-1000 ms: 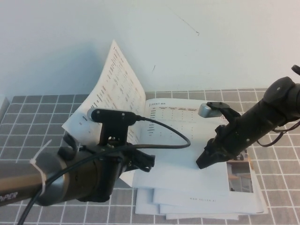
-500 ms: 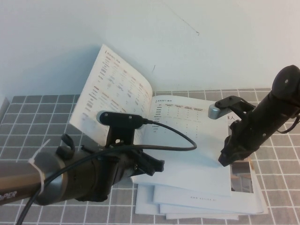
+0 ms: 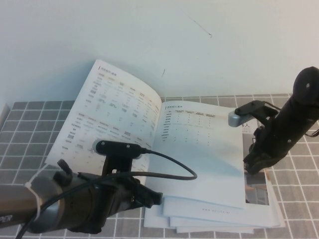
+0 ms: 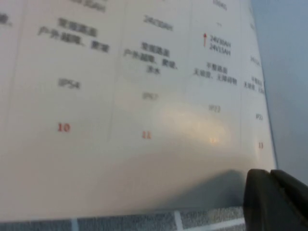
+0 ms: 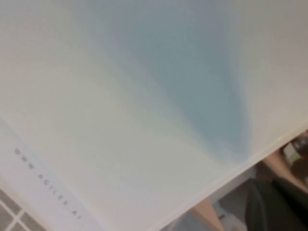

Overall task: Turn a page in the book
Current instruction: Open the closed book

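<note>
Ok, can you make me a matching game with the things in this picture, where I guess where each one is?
Things:
1. the page
2. left gripper
3. right gripper
4. spare booklets

Places:
A. stacked under the open book
B. at the book's right edge
C. lifted up, leaning left
D. low, by the book's near left corner

Pairs: 1-C, 2-D, 3-B, 4-A

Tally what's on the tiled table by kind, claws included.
Open book, page tilted up left: 1
Spare booklets stacked under it: at least 3
Claws: 2, left claw near the page, right claw at the book's right edge
Total: at least 6
</note>
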Available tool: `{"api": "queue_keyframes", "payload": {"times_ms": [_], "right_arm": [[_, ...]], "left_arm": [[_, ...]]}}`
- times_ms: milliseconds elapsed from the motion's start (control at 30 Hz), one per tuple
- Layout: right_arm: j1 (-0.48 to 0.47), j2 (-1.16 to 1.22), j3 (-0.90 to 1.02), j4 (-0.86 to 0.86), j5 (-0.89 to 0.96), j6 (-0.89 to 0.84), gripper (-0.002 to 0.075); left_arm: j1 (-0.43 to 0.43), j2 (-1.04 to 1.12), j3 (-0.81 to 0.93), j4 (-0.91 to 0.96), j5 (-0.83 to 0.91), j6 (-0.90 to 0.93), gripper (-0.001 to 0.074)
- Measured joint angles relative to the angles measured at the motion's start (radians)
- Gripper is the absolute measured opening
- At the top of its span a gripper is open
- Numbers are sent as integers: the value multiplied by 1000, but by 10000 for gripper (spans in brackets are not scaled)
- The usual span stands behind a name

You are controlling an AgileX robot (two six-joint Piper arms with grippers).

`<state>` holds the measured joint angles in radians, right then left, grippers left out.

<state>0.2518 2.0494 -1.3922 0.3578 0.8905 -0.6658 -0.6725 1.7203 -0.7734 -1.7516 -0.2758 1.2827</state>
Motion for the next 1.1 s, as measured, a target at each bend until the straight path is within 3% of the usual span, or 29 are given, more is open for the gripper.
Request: {"api": "queue_keyframes", "payload": {"times_ms": [233,433,767,933,1100], "right_arm": [[37,-133,0,144,-64,-65,-1],[111,-84,0,307,-110,-147,-1],[115,53,0,259,-88,-151,-1],[115,53,0,219,-83,-132,-1],[115,53,-2,180,-44,-130,-1]], "left_arm": [[2,0,17,0,100,-21,-4],[2,0,17,6,215,-21,-4],[7,-32,17,8,175,-21,-4],[77,-75,17,8,180,-42,-4],[189,-80,8,9,290,-97,-4]]}}
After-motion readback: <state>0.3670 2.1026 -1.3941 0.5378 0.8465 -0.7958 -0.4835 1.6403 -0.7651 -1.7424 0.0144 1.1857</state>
